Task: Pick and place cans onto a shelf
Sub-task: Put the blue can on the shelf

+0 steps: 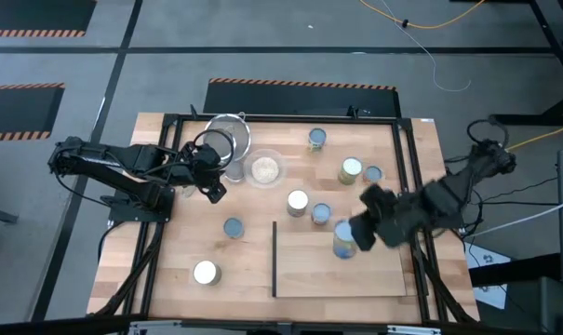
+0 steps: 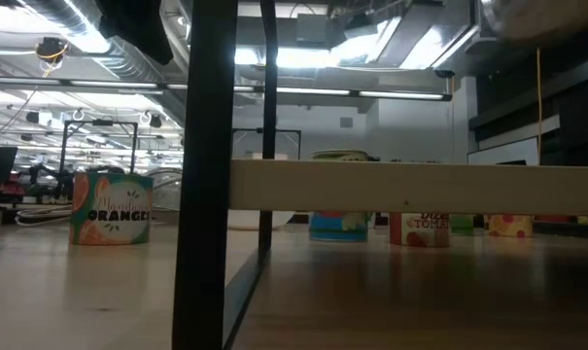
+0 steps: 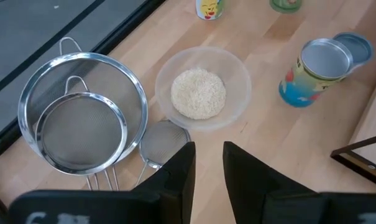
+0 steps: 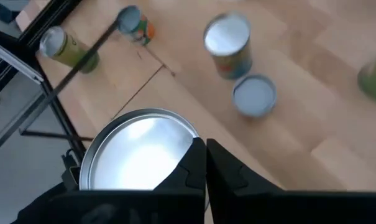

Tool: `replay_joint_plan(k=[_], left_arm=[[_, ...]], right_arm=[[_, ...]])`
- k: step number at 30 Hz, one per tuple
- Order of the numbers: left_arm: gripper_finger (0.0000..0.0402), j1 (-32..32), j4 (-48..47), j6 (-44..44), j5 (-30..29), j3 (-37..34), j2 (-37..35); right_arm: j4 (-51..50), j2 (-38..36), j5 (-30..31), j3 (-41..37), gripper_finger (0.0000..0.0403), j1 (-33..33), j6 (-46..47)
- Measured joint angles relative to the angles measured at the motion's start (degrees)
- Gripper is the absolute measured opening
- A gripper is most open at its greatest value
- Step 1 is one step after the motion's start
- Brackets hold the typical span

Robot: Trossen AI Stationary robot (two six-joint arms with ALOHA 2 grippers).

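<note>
My right gripper [image 4: 204, 149] has its fingers pinched together with nothing between them. It hangs directly over the shiny silver top of a small cylindrical tin [image 4: 138, 155]. In the high view that tin stands on the flat light-wood shelf panel [image 1: 355, 274], well clear of the thin dark upright along one side. As far as I can judge, it is the only can placed.

Seven more small tins are left on the larger wooden tabletop [image 1: 253, 265]. One blue-topped tin [image 1: 321, 214] sits just beside the shelf's far edge, and the rest are scattered farther off.

My left gripper [image 3: 207, 158] waits with a narrow gap between its fingers, holding nothing. It is near the clear glass bowl [image 3: 237, 74], which holds a heap of white grains. Beside the bowl, a large metal mesh strainer [image 3: 122, 87] has a smaller one nested in it.
</note>
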Motion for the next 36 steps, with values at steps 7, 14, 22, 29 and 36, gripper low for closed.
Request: replay_joint_plan(k=[7, 14, 22, 29, 36], left_arm=[[0.0076, 0.0, 0.04, 0.02, 0.0, 0.0, -0.02], [0.0078, 0.0, 0.13, -0.02, 0.03, 0.0, -0.02], [0.0077, 0.0, 0.13, -0.02, 0.07, 0.0, -0.01], [0.0075, -0.01, 0.12, -0.03, 0.09, 0.0, -0.01], [0.0076, 0.0, 0.11, -0.02, 0.09, 0.0, -0.02]], right_arm=[[-0.03, 5.16, 2.49, -2.6, 0.0, 8.69, 10.2], [0.2, 11.66, 5.07, -4.36, 0.0, 10.97, 15.8], [-0.05, 17.55, 6.29, -4.38, 0.0, 11.07, 16.58], [-0.06, 18.36, 6.54, -4.37, 0.0006, 11.07, 16.62], [-0.14, 18.36, 6.2, -4.38, 0.0026, 11.07, 16.61]])
